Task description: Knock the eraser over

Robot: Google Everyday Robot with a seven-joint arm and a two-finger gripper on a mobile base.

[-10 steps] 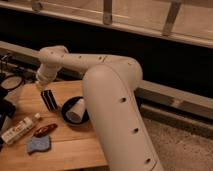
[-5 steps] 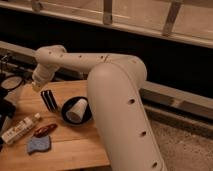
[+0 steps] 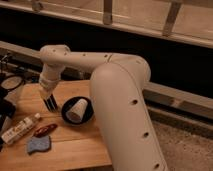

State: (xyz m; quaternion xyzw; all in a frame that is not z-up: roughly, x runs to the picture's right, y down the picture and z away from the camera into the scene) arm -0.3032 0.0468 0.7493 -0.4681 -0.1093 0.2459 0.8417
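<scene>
The eraser point(image 3: 50, 104), a small black block with pale lengthwise stripes, stands upright on the wooden table point(image 3: 75, 145), just left of the black bowl point(image 3: 89, 116). My gripper point(image 3: 48, 96) hangs from the white arm, which reaches in from the right. It sits right at the eraser's top, and the two shapes overlap there.
A white cup point(image 3: 76, 110) lies in the bowl. A red oblong object point(image 3: 44, 130), a blue-grey cloth pad point(image 3: 39, 144) and a white bottle point(image 3: 19, 130) lie at front left. Dark items point(image 3: 10, 82) sit at the far left. The table ends at the right near my arm.
My wrist has shifted slightly to the right and a little lower. The eraser still stands in the same spot, and nothing else on the table has moved.
</scene>
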